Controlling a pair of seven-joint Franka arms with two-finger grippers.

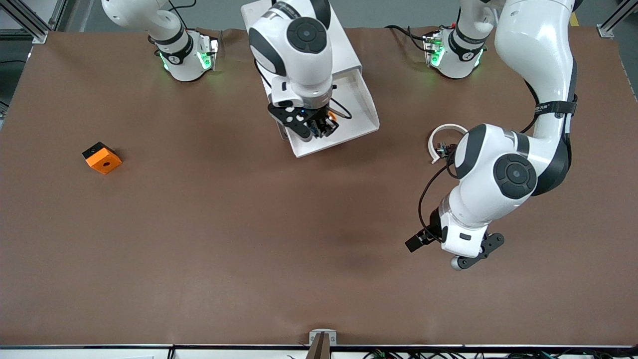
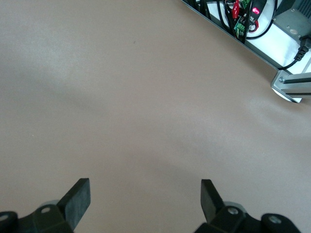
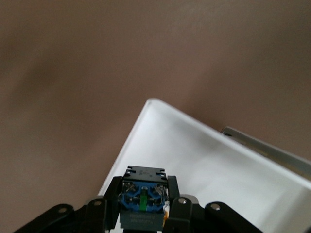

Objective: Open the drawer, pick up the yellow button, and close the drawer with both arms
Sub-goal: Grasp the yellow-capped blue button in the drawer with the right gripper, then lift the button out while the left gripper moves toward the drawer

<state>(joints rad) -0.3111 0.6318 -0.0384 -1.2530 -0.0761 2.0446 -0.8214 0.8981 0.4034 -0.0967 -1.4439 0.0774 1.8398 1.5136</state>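
Observation:
The drawer (image 1: pixel 360 115), a white tray, stands pulled out of the white cabinet (image 1: pixel 345 54) toward the front camera. My right gripper (image 1: pixel 319 125) is over the drawer's inside, shut on the button (image 1: pixel 331 115), whose orange cap shows beside the fingers. In the right wrist view the button's (image 3: pixel 143 196) black body and blue base sit clamped between the black fingers (image 3: pixel 178 208), with the drawer's (image 3: pixel 218 165) white floor under them. My left gripper (image 1: pixel 463 258) hangs open over bare table toward the left arm's end. Nothing is between its fingers (image 2: pixel 77 199).
An orange block with a hole (image 1: pixel 102 157) lies toward the right arm's end of the table. A white arc with small dark parts (image 1: pixel 443 142) lies beside the left arm's elbow. The table's edge with cables and a metal bracket (image 2: pixel 291 85) shows in the left wrist view.

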